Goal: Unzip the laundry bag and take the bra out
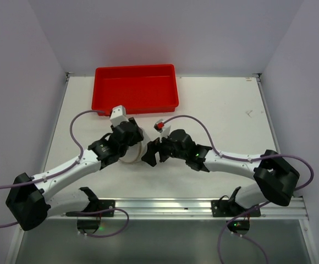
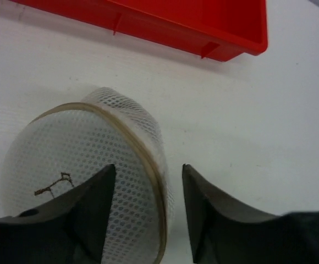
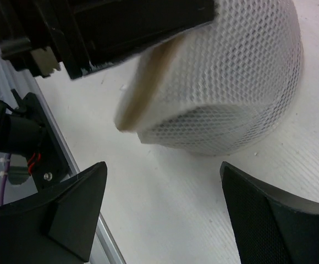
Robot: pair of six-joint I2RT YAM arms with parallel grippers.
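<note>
laundry bag (image 1: 132, 155): white mesh pod with a beige band round its rim. it sits on the table (image 1: 220, 110), near the front wall of the red tray (image 1: 148, 103) but apart from it, between the two claws. its round face bears a small dark mark (image 2: 55, 185) (thread-like, brownish in the left wrist view). whether the zip is done up or undone cannot be told.

left claw (image 2: 148, 173): fingers apart, straddling the bag's beige rim. one finger (image 2: 77, 214) lies over the mesh face. the other (image 2: 220, 220) stands outside the bag, with bare table showing between it and the mesh wall. in the right wrist view, a finger of this claw touches the rim from above.

right claw (image 3: 162, 168): fingers spread wide, holding nothing, well above the table. the bag is just ahead of the tips and does not touch them.

red tray: far side of the table, beyond both arms.
</note>
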